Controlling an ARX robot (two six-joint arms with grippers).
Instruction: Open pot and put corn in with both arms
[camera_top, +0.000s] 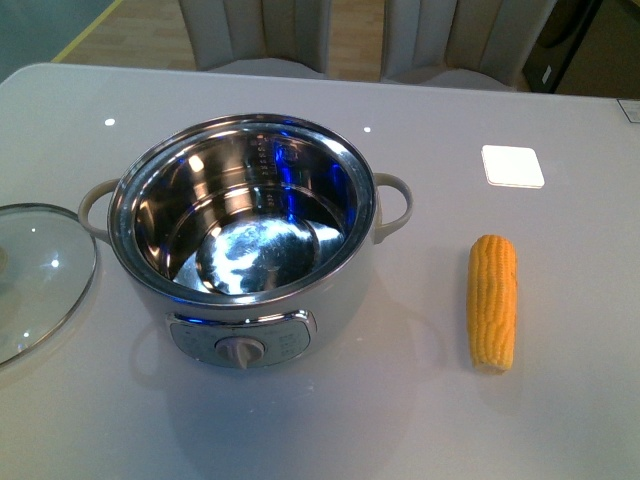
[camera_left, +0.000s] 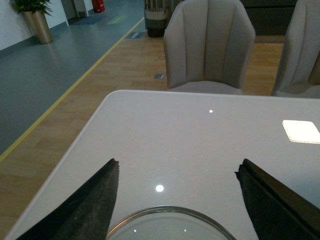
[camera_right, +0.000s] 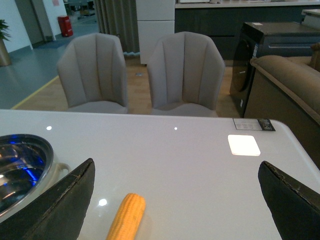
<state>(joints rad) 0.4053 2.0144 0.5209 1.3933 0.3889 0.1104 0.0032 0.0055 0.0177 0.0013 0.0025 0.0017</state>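
The pot (camera_top: 243, 235) stands uncovered on the white table, its shiny steel inside bare, with the control knob (camera_top: 241, 351) facing me. Its glass lid (camera_top: 35, 272) lies flat on the table to the pot's left. The yellow-orange corn (camera_top: 493, 300) lies on the table to the pot's right, lengthwise away from me. No arm shows in the front view. My left gripper (camera_left: 177, 170) is open above the lid's rim (camera_left: 170, 212). My right gripper (camera_right: 176, 170) is open above the table with the corn (camera_right: 127, 216) between its fingers' lines, the pot's rim (camera_right: 25, 170) beside it.
A white square light reflection shows on the table behind the corn. Two grey chairs (camera_top: 255, 35) stand at the table's far edge. A dark cabinet and sofa (camera_right: 285, 75) stand beyond the table's right side.
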